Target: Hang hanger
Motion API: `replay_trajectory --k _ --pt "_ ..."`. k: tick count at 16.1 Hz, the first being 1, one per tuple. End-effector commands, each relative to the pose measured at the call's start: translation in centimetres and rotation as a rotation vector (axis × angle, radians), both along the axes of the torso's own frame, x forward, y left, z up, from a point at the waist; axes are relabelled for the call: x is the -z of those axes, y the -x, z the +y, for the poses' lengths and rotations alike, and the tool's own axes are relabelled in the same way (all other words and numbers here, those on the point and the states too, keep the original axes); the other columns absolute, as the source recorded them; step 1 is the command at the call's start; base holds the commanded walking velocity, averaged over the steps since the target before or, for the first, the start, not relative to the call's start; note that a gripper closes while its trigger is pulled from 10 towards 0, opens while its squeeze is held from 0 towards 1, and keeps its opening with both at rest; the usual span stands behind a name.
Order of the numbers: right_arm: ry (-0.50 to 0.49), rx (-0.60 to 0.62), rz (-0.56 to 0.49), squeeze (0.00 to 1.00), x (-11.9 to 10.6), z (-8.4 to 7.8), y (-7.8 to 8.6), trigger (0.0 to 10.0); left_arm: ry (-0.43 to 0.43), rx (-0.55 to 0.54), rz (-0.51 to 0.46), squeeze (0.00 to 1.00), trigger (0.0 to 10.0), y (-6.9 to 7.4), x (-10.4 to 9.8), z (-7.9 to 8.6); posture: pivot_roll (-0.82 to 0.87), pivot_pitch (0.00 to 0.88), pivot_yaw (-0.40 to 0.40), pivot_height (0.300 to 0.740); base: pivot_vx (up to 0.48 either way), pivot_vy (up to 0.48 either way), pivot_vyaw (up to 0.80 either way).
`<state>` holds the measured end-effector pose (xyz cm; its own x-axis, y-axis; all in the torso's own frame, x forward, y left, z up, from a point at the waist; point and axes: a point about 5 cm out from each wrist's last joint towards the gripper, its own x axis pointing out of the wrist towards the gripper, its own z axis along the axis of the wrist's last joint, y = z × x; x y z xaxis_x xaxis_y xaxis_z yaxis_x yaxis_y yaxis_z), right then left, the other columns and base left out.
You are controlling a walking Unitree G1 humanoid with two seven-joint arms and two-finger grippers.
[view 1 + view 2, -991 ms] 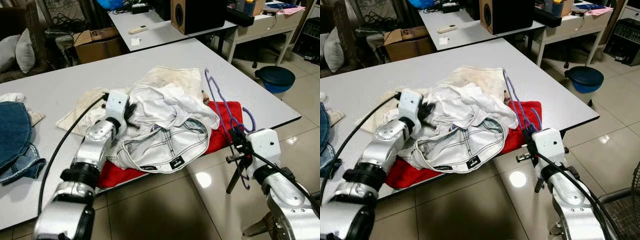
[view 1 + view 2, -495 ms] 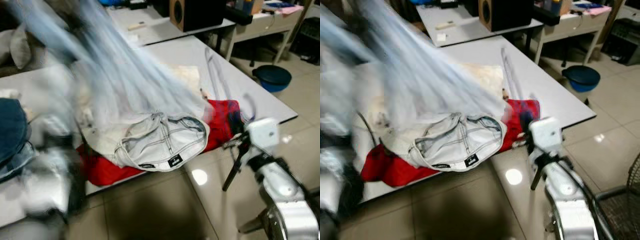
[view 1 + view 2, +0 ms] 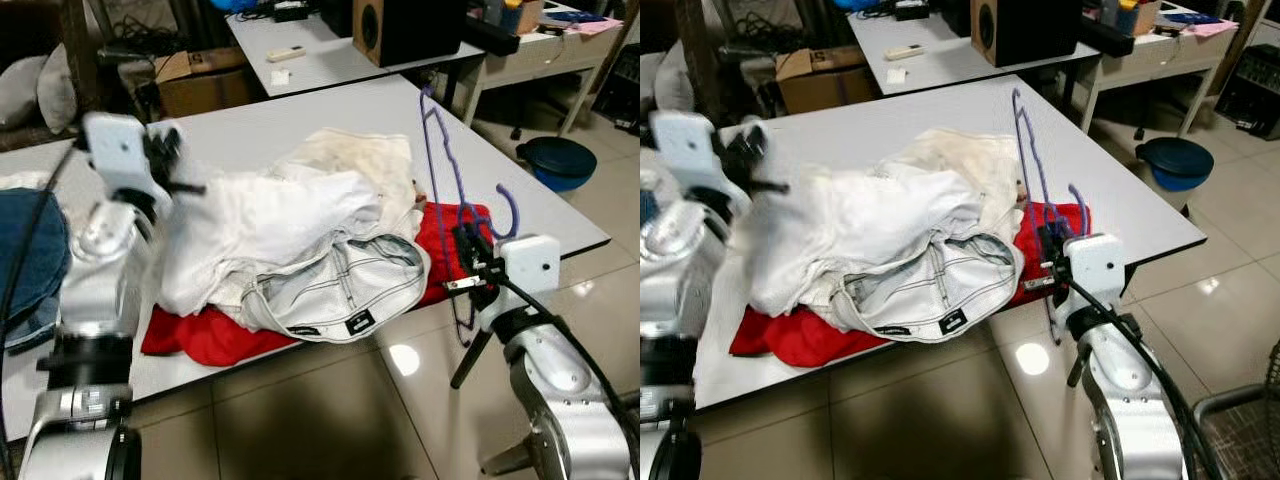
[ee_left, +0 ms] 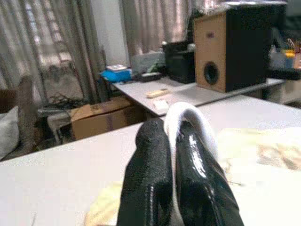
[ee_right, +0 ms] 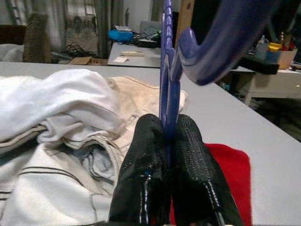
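A purple hanger (image 3: 437,150) stands upright over the table's right edge, hook (image 3: 506,208) toward me, with my right gripper (image 3: 468,262) shut on its shoulder, close by the hook. The right wrist view shows the black fingers (image 5: 146,165) clamped on the purple hanger (image 5: 167,70). My left gripper (image 3: 170,170) is raised above the table's left part, shut on an edge of the white garment (image 3: 270,220). That garment stretches from it down to the clothes pile. In the left wrist view, a white fold (image 4: 188,115) sits pinched between the fingers (image 4: 148,174).
The pile on the grey table (image 3: 300,115) holds a pale denim piece (image 3: 340,290), a red cloth (image 3: 200,335) and a cream cloth (image 3: 360,155). Blue jeans (image 3: 25,240) lie at the far left. A blue bin (image 3: 555,160) stands on the floor to the right; a speaker (image 3: 410,25) and a cardboard box (image 3: 200,75) stand behind.
My left gripper has swung up and to the left out of the pile, pulling the white garment with it. The right gripper with the hanger has barely moved.
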<state>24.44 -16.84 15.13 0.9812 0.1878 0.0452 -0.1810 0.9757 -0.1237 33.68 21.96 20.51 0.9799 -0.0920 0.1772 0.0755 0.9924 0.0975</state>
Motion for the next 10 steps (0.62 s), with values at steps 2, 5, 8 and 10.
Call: replay_trajectory --k 2,5,8,10 --pt "0.004 -0.026 -0.006 0.00 -0.2 0.6 0.3 10.0 0.023 0.035 0.117 0.00 10.0 2.0 4.0 -2.3 -0.11 0.000 0.061 0.740 0.000 0.000 0.00" --pt "0.002 -0.028 0.006 0.00 -0.2 0.3 0.3 10.0 0.035 0.050 0.167 0.00 10.0 2.6 4.7 -3.5 -0.11 0.000 0.060 0.740 -0.206 0.000 0.00" --pt "0.018 0.000 0.001 0.00 -0.4 -0.5 0.2 10.0 0.044 0.085 0.228 0.00 10.0 3.0 5.8 -5.0 -0.11 0.000 0.064 0.740 -0.360 0.000 0.00" --pt "0.043 0.018 0.022 0.00 -0.2 -1.2 0.0 10.0 0.047 0.098 0.254 0.00 10.0 3.0 6.5 -5.9 -0.11 0.042 0.044 0.740 -0.356 0.000 0.00"
